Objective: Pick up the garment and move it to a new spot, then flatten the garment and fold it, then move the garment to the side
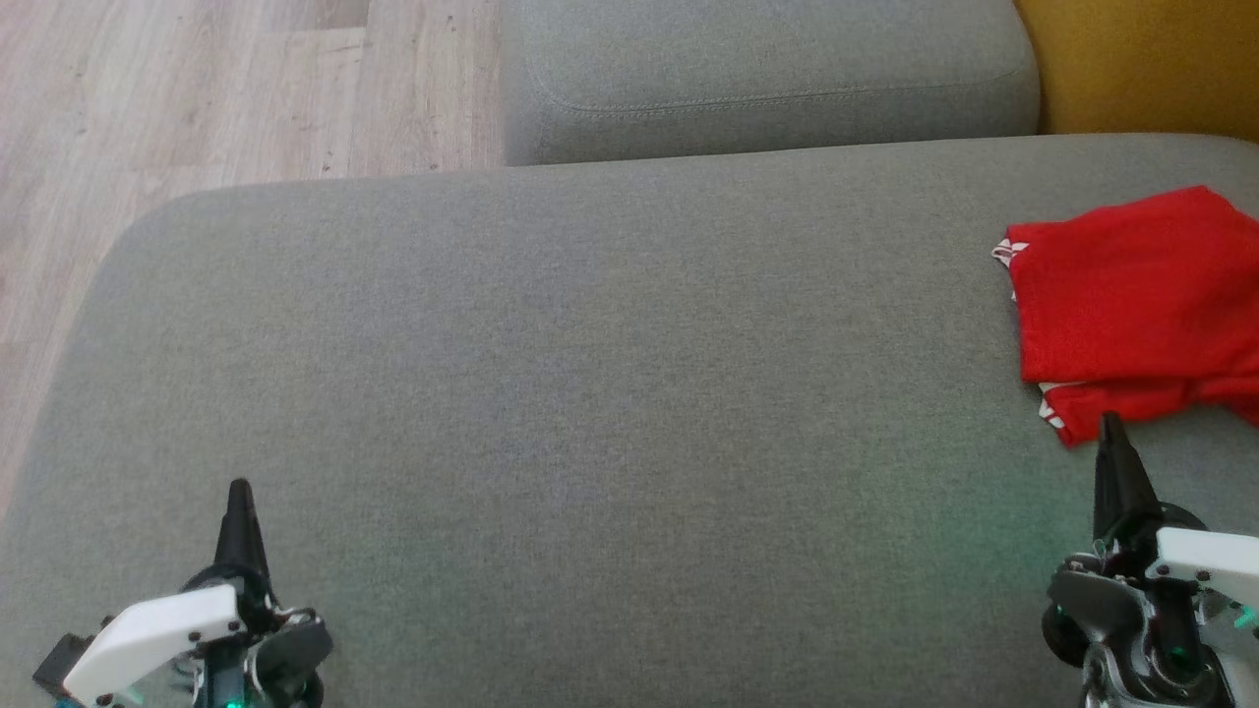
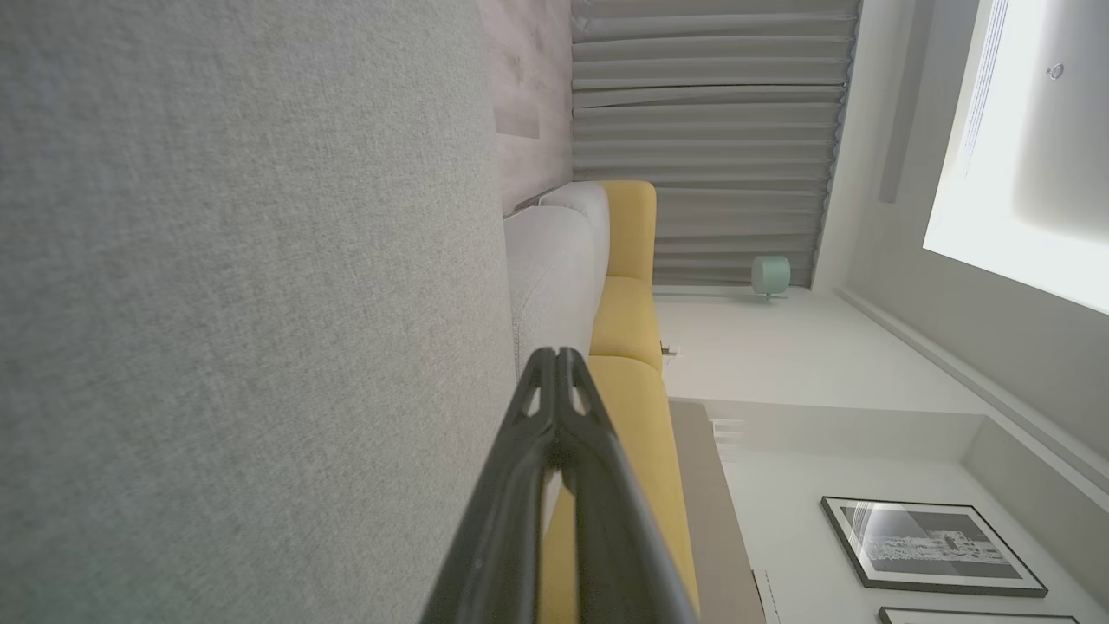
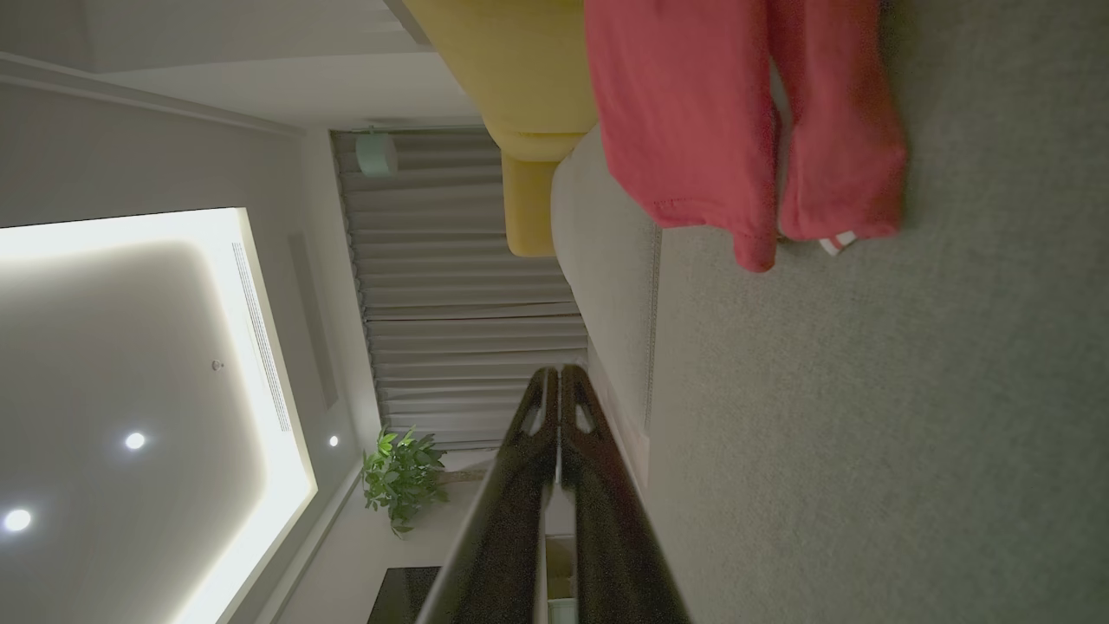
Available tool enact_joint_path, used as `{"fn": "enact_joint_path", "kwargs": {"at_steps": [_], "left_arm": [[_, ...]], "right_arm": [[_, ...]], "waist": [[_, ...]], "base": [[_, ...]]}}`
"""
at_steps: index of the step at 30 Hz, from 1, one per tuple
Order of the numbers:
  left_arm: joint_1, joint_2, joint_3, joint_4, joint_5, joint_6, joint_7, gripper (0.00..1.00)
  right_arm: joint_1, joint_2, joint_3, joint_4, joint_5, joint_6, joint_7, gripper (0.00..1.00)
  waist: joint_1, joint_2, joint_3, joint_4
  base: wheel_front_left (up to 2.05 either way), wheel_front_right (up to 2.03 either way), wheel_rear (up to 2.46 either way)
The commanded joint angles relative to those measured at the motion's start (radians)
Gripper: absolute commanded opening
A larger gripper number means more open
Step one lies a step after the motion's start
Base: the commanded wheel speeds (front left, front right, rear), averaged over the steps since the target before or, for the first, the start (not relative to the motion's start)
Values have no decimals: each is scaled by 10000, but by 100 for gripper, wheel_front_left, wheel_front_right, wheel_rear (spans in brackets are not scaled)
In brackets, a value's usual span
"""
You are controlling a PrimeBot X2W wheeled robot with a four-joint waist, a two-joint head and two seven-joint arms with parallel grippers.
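A red garment (image 1: 1141, 310) with white trim lies folded at the right edge of the grey sofa seat (image 1: 551, 393). It also appears at the top of the right wrist view as red garment (image 3: 693, 121). My right gripper (image 1: 1111, 425) is shut and empty at the lower right, its tip just short of the garment's near corner. The same shut fingers (image 3: 559, 381) point past the cloth in the right wrist view. My left gripper (image 1: 239, 489) is shut and empty at the lower left, far from the garment, with its fingertips (image 2: 554, 360) pressed together.
A second grey cushion (image 1: 767, 79) sits behind the seat, with a yellow cushion (image 1: 1151, 64) at the back right. Wooden floor (image 1: 197, 98) lies beyond the seat's rounded left edge. Curtains (image 2: 710, 139) and framed pictures (image 2: 931, 546) are on the walls.
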Motion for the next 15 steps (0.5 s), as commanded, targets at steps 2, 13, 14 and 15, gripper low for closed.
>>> {"fn": "enact_joint_path", "kwargs": {"at_steps": [2, 13, 14, 15], "left_arm": [[-490, 92, 327, -291, 47, -65, 55, 0], [-493, 69, 360, -290, 75, -65, 82, 0], [-493, 67, 363, -290, 77, -65, 84, 0], [-493, 65, 366, -290, 79, -65, 86, 0]], "right_arm": [[-472, -76, 206, -317, 68, 69, 61, 0], [-472, -76, 207, -317, 69, 69, 61, 0], [-472, -76, 207, -317, 69, 69, 61, 0], [-472, -76, 207, -317, 69, 69, 61, 0]], "waist": [[0, 0, -1, 0], [0, 0, -1, 0], [0, 0, -1, 0], [0, 0, -1, 0]], "base": [[0, 0, 0], [0, 0, 0], [0, 0, 0], [0, 0, 0]]}}
